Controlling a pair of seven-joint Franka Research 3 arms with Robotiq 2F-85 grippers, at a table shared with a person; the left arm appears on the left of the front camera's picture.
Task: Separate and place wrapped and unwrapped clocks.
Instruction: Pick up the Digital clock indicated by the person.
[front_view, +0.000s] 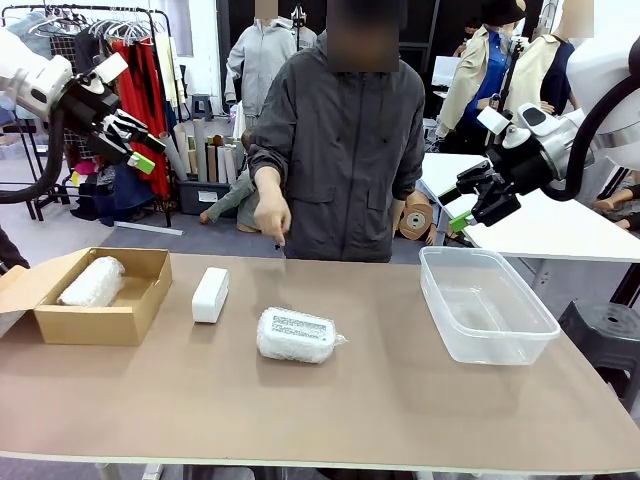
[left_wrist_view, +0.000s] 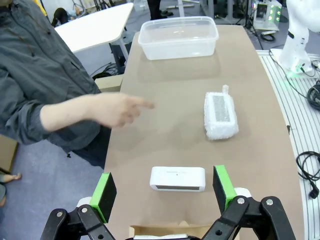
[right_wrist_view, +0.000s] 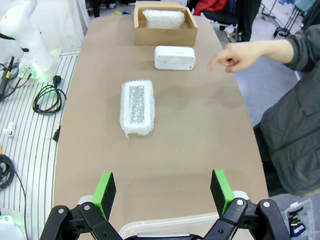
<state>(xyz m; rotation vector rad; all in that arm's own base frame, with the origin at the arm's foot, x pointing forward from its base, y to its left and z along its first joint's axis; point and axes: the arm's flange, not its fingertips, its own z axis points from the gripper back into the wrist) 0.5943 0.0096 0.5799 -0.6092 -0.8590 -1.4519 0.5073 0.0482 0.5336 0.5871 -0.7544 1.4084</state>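
Mid-table, wrapped clock (front_view: 295, 335) amid open room, bare clock (front_view: 210, 294) seemingly clear of cardboard box (front_view: 100, 325), both jaws parted

Losing most of cardboard box (left_wrist_view: 149, 231) below left wrist view's bottom edge; showing mere sliver of boxed wrapped clock (left_wrist_view: 160, 237). Cutting clear tub (right_wrist_view: 165, 225) off likewise in right wrist view. Rendering label print on middle wrapped clock (front_view: 296, 334) unreadably small.
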